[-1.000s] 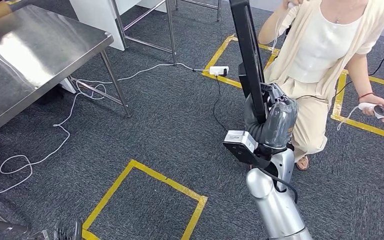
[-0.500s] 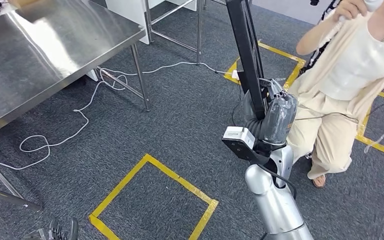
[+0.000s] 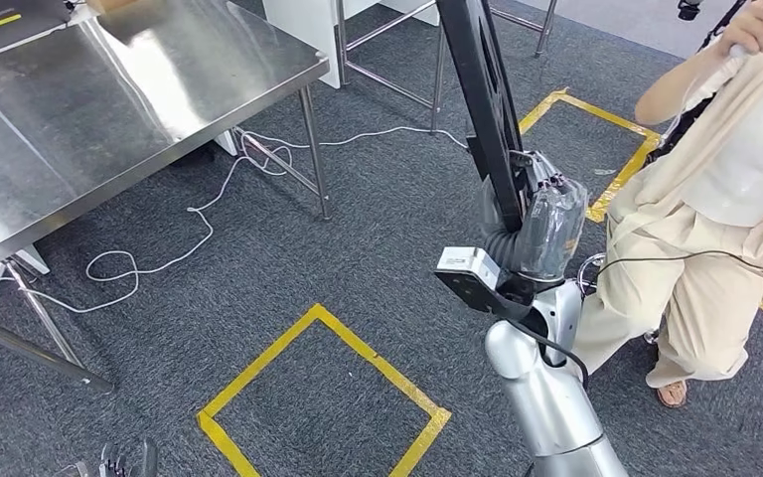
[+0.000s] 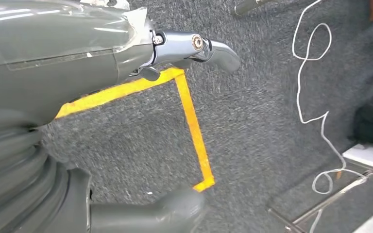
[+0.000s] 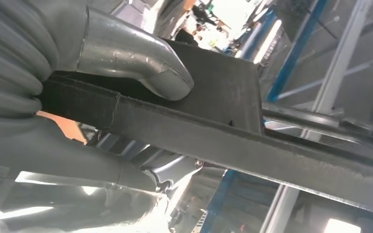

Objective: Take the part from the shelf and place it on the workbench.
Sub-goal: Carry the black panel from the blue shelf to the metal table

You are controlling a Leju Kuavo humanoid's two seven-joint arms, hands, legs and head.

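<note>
The right robot hand (image 3: pixel 541 224) grips the part (image 3: pixel 485 94), a long flat black panel that stands nearly upright and rises from the hand past the top of the head view. In the right wrist view the thick thumb (image 5: pixel 141 65) presses on the broad face of the part (image 5: pixel 213 92) while the darker fingers (image 5: pixel 53 155) close under its edge, so the panel is clamped between them. The silver right arm (image 3: pixel 551 397) comes up from below to the hand.

The steel worktop (image 3: pixel 109 109) lies well apart from the part, off to the left across the grey carpet. A white cable (image 3: pixel 199 214) trails over the floor beside the worktop's legs. A square of yellow tape (image 3: pixel 323 397) marks the carpet near the arm. A person (image 3: pixel 725 189) in light clothes sits just beside the right arm.

The left robot hand (image 4: pixel 141 63) hangs over the carpet, fingers apart and holding nothing, with the yellow tape corner (image 4: pixel 194 131) beneath it
</note>
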